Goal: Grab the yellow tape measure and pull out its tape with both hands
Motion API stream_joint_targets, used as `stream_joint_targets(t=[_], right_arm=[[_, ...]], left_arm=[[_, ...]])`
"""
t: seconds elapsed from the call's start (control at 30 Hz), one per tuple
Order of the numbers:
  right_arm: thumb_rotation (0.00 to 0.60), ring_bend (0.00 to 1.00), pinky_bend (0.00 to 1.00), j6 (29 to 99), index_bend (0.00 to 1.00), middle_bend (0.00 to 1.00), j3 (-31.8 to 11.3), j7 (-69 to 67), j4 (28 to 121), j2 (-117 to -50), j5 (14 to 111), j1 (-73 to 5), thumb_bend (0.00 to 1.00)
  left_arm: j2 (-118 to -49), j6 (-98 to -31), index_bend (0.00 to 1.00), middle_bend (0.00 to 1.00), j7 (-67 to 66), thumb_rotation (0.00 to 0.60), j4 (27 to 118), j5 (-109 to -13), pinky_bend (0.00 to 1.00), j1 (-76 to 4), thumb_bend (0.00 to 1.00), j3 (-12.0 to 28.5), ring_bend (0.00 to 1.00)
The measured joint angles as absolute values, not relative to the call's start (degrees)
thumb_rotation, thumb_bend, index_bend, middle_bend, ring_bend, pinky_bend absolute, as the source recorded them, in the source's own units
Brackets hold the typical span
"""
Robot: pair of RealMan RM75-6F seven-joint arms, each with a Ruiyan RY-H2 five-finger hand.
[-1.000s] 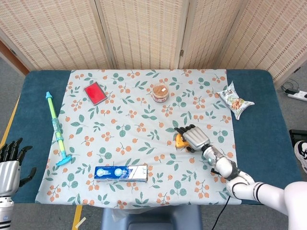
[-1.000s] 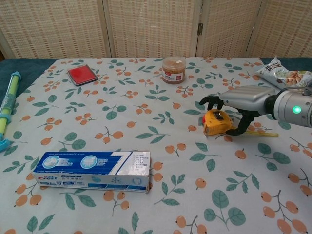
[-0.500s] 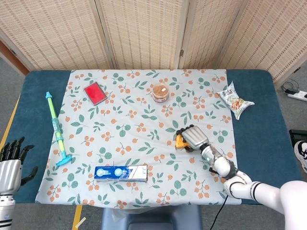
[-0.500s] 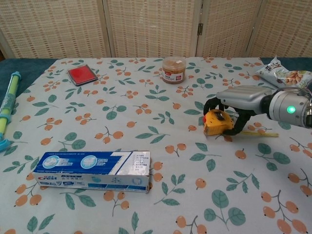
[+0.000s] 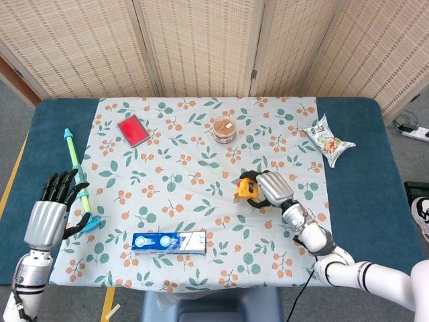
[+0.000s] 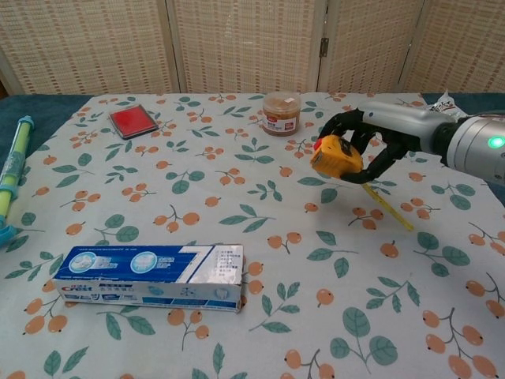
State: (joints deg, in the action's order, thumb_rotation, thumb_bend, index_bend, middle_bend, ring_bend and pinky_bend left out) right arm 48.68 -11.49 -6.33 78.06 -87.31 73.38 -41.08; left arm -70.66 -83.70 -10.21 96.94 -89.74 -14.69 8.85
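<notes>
My right hand (image 6: 375,138) grips the yellow tape measure (image 6: 335,155) and holds it up off the floral cloth; in the head view that hand (image 5: 270,188) and the tape measure (image 5: 243,189) sit right of the table's middle. A short length of yellow tape (image 6: 384,207) hangs out from the case, slanting down to the right. My left hand (image 5: 55,207) is raised at the table's left edge with its fingers spread and nothing in it; the chest view does not show it.
A blue toothpaste box (image 6: 154,277) lies near the front. A red flat case (image 6: 131,121) and a brown jar (image 6: 280,114) stand at the back. A snack bag (image 5: 328,141) lies far right, and a green-blue stick tool (image 5: 78,178) on the left, close to my left hand.
My right hand has closed on the tape measure and lifted it up and leftward off the cloth, its tape trailing. My left hand has risen and moved in toward the table's left edge.
</notes>
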Motion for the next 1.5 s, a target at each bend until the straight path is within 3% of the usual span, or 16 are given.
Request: stream_joint_targets(t=[0.33, 0.7, 1.03, 1.5], right_arm=[[0.600, 0.44, 0.32, 52.6, 0.55, 0.50, -14.4, -21.4, 76.2, -95.2, 75.9, -41.6, 0.40], [0.600, 0.44, 0.32, 55.0, 0.55, 0.50, -17.5, -34.7, 66.0, -106.7, 78.2, -45.7, 0.40], [0.600, 0.43, 0.32, 55.2, 0.55, 0.50, -20.0, -36.7, 59.7, -112.5, 77.2, -49.4, 0.40], [0.600, 0.43, 0.32, 55.7, 0.55, 0.50, -20.1, -34.8, 58.9, -113.8, 76.7, -50.3, 0.40]], left_arm=[[-76.3, -75.0, 0.22, 0.09, -8.4, 0.600, 96.7, -86.8, 0.00, -23.4, 0.37, 12.8, 0.06], [-82.1, -68.0, 0.16, 0.09, -9.4, 0.600, 96.5, -80.6, 0.00, -31.9, 0.37, 16.8, 0.05], [-87.3, -66.0, 0.11, 0.09, -11.9, 0.600, 95.0, -77.4, 0.00, -36.3, 0.37, 17.7, 0.05], [-92.2, -66.9, 0.10, 0.09, -15.3, 0.600, 91.2, -74.0, 0.00, -39.9, 0.37, 18.4, 0.05]])
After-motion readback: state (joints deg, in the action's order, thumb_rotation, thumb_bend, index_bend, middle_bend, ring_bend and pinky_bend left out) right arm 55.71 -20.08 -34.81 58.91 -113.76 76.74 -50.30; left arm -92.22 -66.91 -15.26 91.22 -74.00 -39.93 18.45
